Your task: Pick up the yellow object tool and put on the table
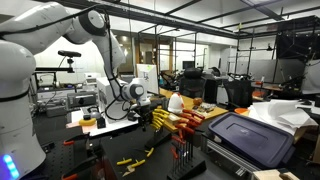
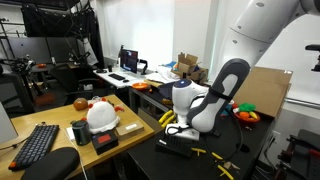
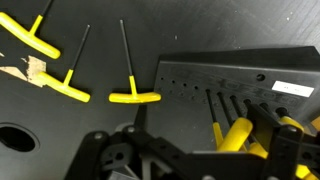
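Note:
Several yellow-handled tools point(image 3: 240, 135) stand in a black holder block point(image 3: 235, 80) on the dark table. In the wrist view their handles rise between my gripper's point(image 3: 195, 155) spread fingers, and nothing is clamped. Three yellow T-handle keys lie flat on the table to the left, the nearest point(image 3: 135, 97) just beside the block. In both exterior views the gripper point(image 1: 143, 97) point(image 2: 183, 122) hangs low over the yellow tools point(image 1: 160, 118) point(image 2: 166, 117), pointing down. Whether a finger touches a handle is hidden.
A rack of red-handled T-handle keys point(image 1: 186, 124) stands beside the yellow tools. A dark bin point(image 1: 245, 135) sits behind it. More yellow keys point(image 2: 205, 152) lie on the black table. A keyboard point(image 2: 38, 143) and a white helmet point(image 2: 101, 116) are on the neighbouring desk.

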